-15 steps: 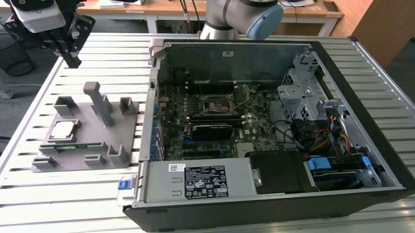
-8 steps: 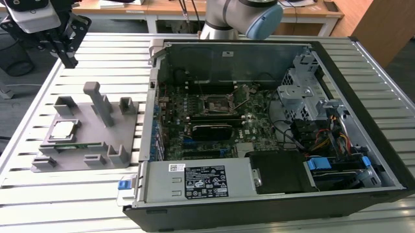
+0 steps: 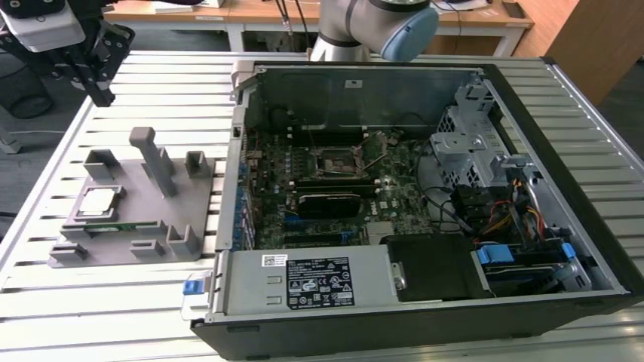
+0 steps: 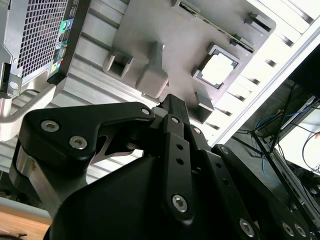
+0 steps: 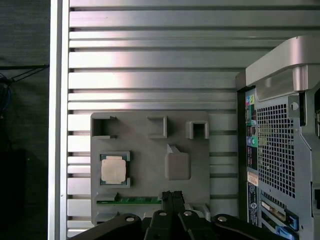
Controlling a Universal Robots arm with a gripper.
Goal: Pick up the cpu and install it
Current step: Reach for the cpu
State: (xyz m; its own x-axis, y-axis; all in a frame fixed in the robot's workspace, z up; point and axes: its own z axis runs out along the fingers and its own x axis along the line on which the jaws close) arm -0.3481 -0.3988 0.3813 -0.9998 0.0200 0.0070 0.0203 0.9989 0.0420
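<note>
Cpu (image 5: 113, 169) rests in grey tray (image 5: 145, 155), apart from the hand (image 5: 172, 196), closed and empty.

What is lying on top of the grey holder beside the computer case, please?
The cpu sits in a square pocket and a green memory stick lies in an edge slot. The pocket floor beneath the cpu is hidden.

Silver-grey arm (image 3: 340, 34), pale blue joint cap (image 3: 408, 34), black screw-studded tool (image 4: 171, 102).

slatted metal table (image 3: 161, 83) | wooden desks (image 3: 252, 11) behind — dark floor (image 3: 26, 181)
</note>
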